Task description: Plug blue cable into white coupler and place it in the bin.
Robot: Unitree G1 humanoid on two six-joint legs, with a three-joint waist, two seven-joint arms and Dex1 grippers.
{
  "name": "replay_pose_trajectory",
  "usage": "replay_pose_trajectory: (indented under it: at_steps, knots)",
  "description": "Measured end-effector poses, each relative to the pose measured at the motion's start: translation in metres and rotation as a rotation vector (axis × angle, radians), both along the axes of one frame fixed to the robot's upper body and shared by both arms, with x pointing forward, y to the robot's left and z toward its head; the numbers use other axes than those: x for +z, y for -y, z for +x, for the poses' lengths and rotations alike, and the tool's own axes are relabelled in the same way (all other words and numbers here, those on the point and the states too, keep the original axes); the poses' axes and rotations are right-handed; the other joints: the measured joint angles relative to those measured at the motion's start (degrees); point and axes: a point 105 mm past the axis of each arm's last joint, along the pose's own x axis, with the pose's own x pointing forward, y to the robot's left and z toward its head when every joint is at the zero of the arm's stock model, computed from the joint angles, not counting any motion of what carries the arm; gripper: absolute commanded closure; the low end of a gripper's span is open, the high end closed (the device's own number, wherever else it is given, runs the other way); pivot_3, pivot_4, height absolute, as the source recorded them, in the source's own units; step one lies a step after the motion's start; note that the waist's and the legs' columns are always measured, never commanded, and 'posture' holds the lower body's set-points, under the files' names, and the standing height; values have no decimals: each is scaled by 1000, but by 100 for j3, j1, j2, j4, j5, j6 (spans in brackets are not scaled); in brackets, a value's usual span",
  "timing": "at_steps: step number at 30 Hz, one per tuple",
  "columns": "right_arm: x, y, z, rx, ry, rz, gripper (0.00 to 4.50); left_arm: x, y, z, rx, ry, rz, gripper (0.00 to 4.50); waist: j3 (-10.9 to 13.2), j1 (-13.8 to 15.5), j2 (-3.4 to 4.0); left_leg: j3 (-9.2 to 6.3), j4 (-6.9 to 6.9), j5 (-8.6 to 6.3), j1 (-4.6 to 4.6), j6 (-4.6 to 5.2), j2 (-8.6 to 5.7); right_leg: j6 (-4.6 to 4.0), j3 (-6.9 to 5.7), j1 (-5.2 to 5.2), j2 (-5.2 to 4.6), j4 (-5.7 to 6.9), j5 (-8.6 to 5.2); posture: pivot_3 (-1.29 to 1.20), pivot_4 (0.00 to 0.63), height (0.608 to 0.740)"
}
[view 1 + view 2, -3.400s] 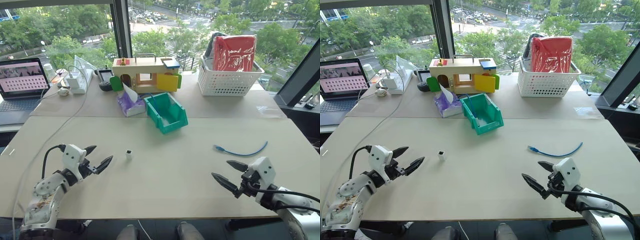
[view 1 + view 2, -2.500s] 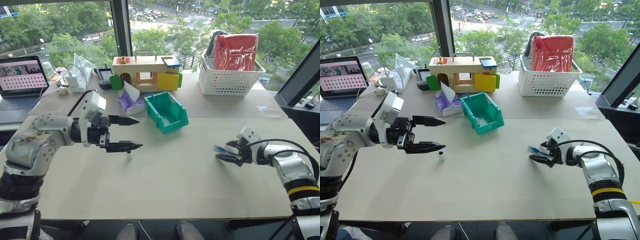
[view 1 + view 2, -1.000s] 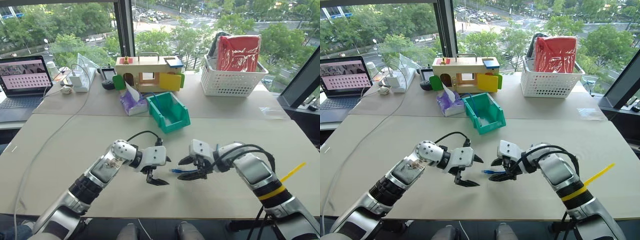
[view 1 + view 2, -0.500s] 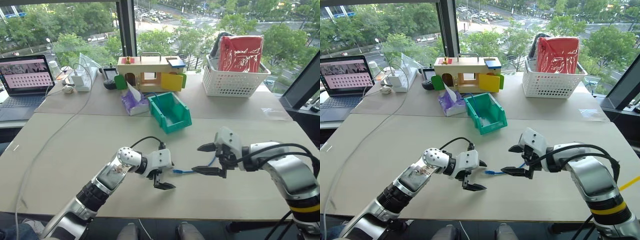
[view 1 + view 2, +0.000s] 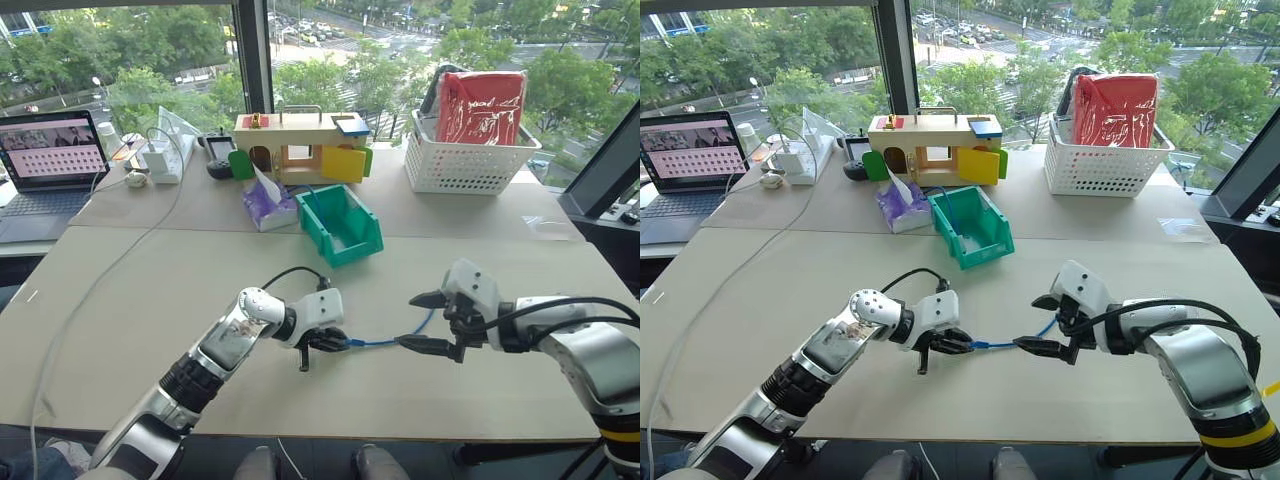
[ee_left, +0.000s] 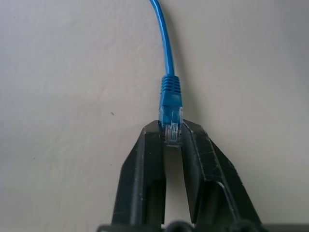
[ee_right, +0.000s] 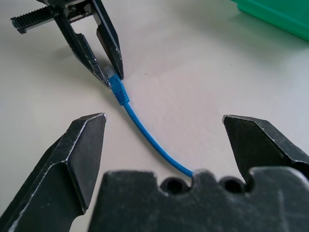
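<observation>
Pale and wide, the tabletop (image 5: pixel 150 290) carried both arms near its front edge. On it, the left claw (image 5: pixel 337 341) was clenched on the clear plug of the blue cable (image 5: pixel 385 341), its two fingers (image 6: pixel 145 164) pinching the plug's end. From there the cable ran across the surface to the right claw (image 5: pixel 424 321), which stood released, fingers spread wide, with the cord passing between them untouched. Farther back sat the teal bin (image 5: pixel 345 222), well apart from both claws, beside a purple tissue pack (image 5: pixel 268 206); behind those stood a wooden box (image 5: pixel 298 147) and a white basket (image 5: pixel 470 158).
</observation>
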Motion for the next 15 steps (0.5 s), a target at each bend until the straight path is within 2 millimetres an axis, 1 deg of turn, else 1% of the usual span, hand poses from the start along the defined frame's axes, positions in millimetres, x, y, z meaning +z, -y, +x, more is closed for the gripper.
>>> replay_pose_trajectory:
  at_steps: [3,4,5,6,8,9,11,12,13,14,15]
  knots:
    - [-4,9,-17,-54,-111,77,0,0,5,0,15,-13,-25,4461,0,27,0,-5,0,0,-6,0,-2,0,-2,4,-2,-6,1,0,150,729]
    - [-7,10,-26,-63,-164,105,0,0,6,-1,23,-20,-39,4461,0,37,0,-6,0,0,-8,0,-3,-3,-3,4,-2,-6,2,0,150,729]
    - [-10,10,-36,-85,-225,169,0,1,10,-1,32,-27,-70,4461,-1,44,0,-11,0,0,-11,0,-3,-8,-5,4,-2,-8,5,0,150,729]
    - [-13,7,-45,-114,-286,269,0,3,14,0,54,-30,-103,4461,-2,41,-2,-14,0,0,-13,0,-2,-10,-7,4,-1,-10,7,0,150,729]
    - [-20,3,-55,-184,-365,416,0,8,22,1,82,-38,-168,4461,-3,41,0,-19,1,0,-18,0,-3,-22,-8,3,-1,-8,14,0,150,729]
    - [-30,1,-60,-237,-422,482,0,11,27,1,96,-49,-209,4461,-4,39,1,-20,1,0,-19,0,-5,-22,-8,3,-2,-7,14,0,150,729]
    - [-42,-5,-66,-318,-505,577,0,14,33,1,116,-65,-247,4461,-6,9,5,-19,1,0,-20,0,-6,-18,-7,-1,-3,-5,14,0,150,729]
    - [-43,-7,-66,-351,-515,643,0,15,34,2,124,-71,-260,4461,-8,-24,8,-19,1,0,-17,0,-5,-12,-4,0,0,-6,11,0,150,729]
    - [-44,-12,-66,-381,-538,747,0,16,35,2,134,-86,-281,4461,-9,-54,10,-25,1,0,-14,0,2,-8,-7,3,8,-3,7,0,150,729]
    - [-46,-18,-66,-392,-572,815,0,16,35,2,144,-99,-291,4461,-12,-74,17,-27,1,0,-13,0,3,1,-6,1,10,-3,2,0,150,729]
    - [-48,-22,-62,-433,-596,882,0,14,36,1,151,-115,-297,4461,-17,-101,28,-27,1,1,-13,1,2,3,-5,0,9,0,1,0,150,729]
